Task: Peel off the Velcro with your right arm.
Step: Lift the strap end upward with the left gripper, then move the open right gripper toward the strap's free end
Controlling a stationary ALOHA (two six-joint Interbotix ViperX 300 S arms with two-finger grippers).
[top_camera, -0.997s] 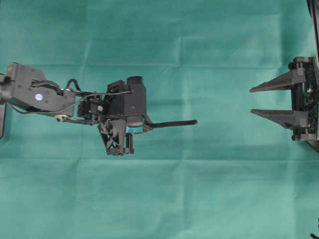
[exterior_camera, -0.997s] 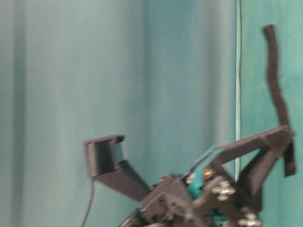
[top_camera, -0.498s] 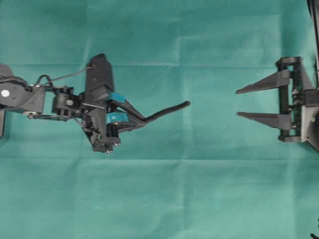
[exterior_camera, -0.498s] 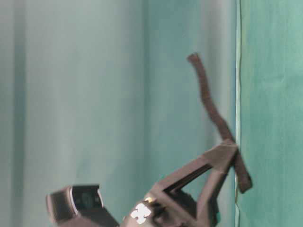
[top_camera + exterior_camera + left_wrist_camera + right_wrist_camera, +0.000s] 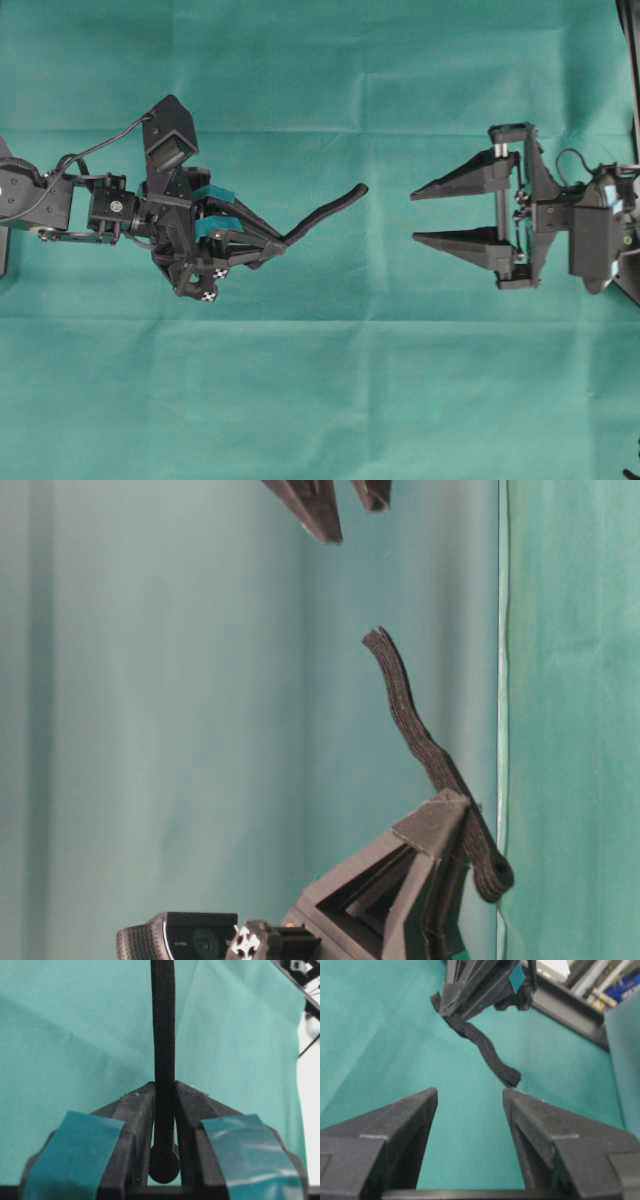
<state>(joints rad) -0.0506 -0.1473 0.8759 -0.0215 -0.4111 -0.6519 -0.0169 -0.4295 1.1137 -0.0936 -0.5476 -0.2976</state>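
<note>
A green cloth (image 5: 320, 400) covers the whole table. Two black robot arms face each other across it. The left arm's gripper (image 5: 283, 241), its fingers marked with teal tape (image 5: 250, 1145), is pinched on one end of the Velcro (image 5: 325, 209), a thin black strap. The strap sticks out past the fingertips, curving toward the right arm, its free end in the air. The right gripper (image 5: 413, 216) has plain pointed fingers (image 5: 402, 1120) spread wide, near the strap's free end but not touching it.
</note>
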